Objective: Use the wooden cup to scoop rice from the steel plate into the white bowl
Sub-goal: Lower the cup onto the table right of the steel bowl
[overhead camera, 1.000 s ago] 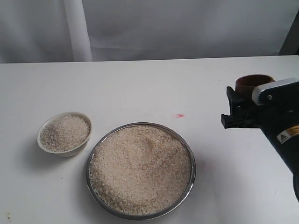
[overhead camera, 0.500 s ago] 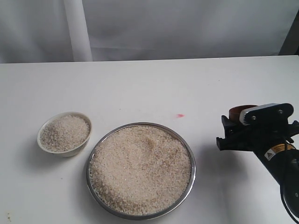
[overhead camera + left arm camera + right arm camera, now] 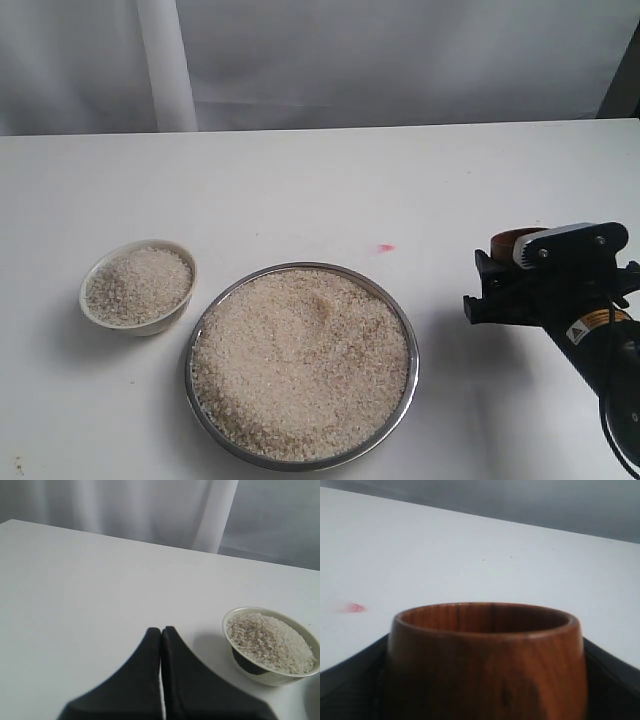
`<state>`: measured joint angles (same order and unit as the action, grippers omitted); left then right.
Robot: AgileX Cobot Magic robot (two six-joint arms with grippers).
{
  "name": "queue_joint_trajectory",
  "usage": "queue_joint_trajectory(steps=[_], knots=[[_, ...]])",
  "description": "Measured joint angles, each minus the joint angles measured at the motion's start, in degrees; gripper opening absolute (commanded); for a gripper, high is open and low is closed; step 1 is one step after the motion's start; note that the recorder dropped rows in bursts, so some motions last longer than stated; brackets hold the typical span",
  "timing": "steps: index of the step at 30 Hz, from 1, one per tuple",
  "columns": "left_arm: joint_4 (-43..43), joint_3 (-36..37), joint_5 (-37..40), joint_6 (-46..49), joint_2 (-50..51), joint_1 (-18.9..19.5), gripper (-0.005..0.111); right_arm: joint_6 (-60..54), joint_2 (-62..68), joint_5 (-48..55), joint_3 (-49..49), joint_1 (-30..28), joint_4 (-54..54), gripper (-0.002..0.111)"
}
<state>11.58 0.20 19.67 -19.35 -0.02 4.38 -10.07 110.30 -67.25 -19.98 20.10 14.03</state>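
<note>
Firmly, my right fingers (image 3: 615,692) clasp the wooden cup (image 3: 485,660) near the bench's (image 3: 300,180) right edge.
Light, stiff and glossy, so probably slippery: I grip round its belly, while my left fingers (image 3: 147,680) rest pressed together, empty.

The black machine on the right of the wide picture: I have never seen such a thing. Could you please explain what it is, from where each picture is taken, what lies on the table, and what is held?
It is one arm of a two-armed robot, ending in its right hand. The wide picture comes from a camera off the arms; the other two come from cameras on the wrists, one per arm. On the white table stand a steel plate heaped with rice and a small white bowl, also full of rice. The right hand grips a wooden cup, upright. The left hand, seen only from its wrist camera, is shut and empty, near the bowl.
</note>
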Motion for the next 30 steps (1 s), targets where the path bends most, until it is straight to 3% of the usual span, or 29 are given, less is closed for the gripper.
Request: queue_joint_trajectory(steps=[30], knots=[[0.00, 0.00, 0.00, 0.00, 0.00, 0.00, 0.000, 0.11, 0.00, 10.37, 0.00, 0.00, -0.96, 0.000]])
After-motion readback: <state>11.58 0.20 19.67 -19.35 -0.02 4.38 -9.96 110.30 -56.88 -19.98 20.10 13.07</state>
